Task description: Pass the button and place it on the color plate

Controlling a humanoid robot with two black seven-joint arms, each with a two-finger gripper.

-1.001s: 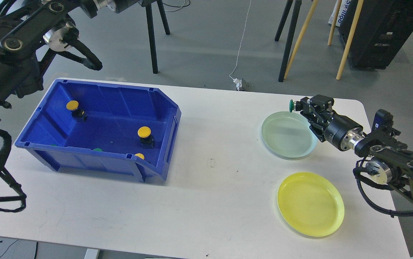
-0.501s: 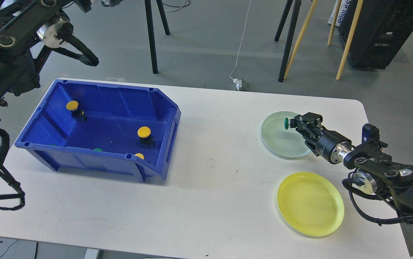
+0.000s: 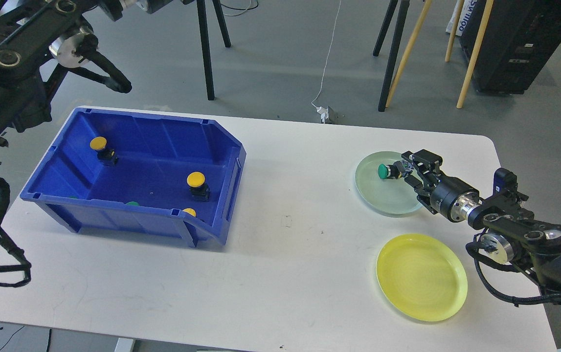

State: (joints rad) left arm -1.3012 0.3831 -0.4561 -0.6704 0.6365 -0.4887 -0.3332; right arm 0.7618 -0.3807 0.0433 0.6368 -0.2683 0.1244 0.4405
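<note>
A green button (image 3: 384, 170) lies on its side on the pale green plate (image 3: 383, 198) at the right of the white table. My right gripper (image 3: 409, 169) is low over the plate's right part, just right of the button. Its fingers (image 3: 417, 157) stand apart and the button lies free just beyond their tips. A yellow plate (image 3: 422, 276) lies empty in front of the green one. My left arm (image 3: 26, 44) is raised at the top left, above the blue bin (image 3: 221, 146). Its gripper end runs out of the top edge.
The blue bin on the left holds yellow buttons (image 3: 196, 179), (image 3: 98, 143), (image 3: 190, 212) and a green one (image 3: 132, 203) half hidden by the front wall. Tripod legs and wooden poles stand on the floor beyond the table.
My right gripper came down from above the green plate's far rim onto the plate, then opened. The green button left the fingers and now lies on the plate.
</note>
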